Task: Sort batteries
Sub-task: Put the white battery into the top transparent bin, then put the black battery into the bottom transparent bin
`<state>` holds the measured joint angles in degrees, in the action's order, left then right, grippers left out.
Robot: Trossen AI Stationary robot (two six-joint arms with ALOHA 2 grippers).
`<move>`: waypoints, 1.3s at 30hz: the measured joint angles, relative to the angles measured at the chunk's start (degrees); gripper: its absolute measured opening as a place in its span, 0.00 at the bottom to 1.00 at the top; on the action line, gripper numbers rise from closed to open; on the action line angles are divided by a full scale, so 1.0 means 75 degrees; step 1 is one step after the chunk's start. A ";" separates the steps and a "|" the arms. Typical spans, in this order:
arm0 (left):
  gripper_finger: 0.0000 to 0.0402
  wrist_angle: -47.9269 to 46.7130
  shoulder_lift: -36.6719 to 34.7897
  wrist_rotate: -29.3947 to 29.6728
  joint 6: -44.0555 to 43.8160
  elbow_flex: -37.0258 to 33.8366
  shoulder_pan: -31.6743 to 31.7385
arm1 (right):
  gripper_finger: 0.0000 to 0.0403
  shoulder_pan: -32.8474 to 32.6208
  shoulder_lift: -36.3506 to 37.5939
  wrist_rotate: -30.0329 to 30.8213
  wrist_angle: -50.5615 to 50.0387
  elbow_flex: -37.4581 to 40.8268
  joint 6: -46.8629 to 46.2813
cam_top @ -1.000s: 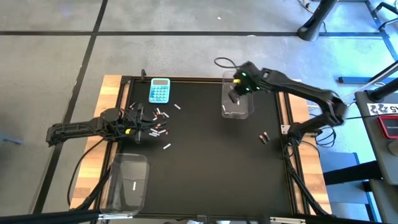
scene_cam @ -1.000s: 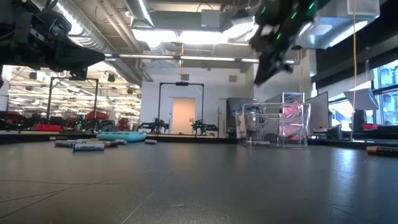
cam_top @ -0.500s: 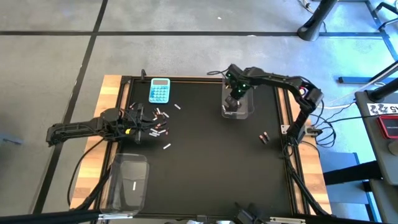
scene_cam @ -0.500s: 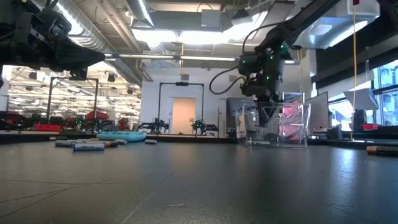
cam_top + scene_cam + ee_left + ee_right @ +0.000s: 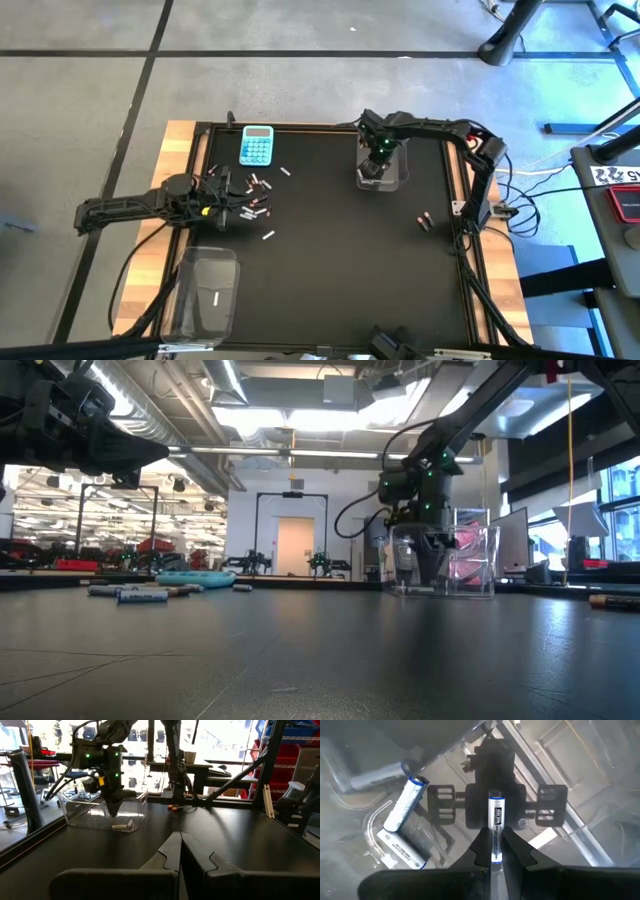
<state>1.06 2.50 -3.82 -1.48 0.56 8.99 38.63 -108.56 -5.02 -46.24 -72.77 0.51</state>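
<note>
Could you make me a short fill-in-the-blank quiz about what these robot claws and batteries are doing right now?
1. The right claw pinches a silvery-white ____.
2. That claw reaches down into the clear ____ at the table's far side.
3. The light-blue calculator lies on the side of the ____ arm.
4. The left claw is ____, holding nothing.

Missing words: battery; bin; left; shut

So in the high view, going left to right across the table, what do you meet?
Left gripper → light-blue calculator → right gripper inside the clear bin → two stray batteries.
</note>
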 joint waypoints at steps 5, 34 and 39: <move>0.00 -0.0003 0.0000 0.0000 0.0000 -0.0001 -0.0001 | 0.09 -0.0003 -0.0019 0.0182 0.0042 0.0000 -0.0005; 0.00 -0.0001 0.0002 0.0001 0.0000 -0.0001 0.0000 | 0.26 -0.2760 0.2698 0.3654 -0.2709 -0.2057 -0.1683; 0.00 0.0000 0.0000 0.0001 0.0000 -0.0001 0.0001 | 0.26 -0.5007 0.3421 0.3735 -0.3080 -0.1528 -0.3417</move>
<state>1.06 2.50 -3.81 -1.48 0.56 8.99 1.08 -82.91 22.99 -69.34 -84.23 -25.12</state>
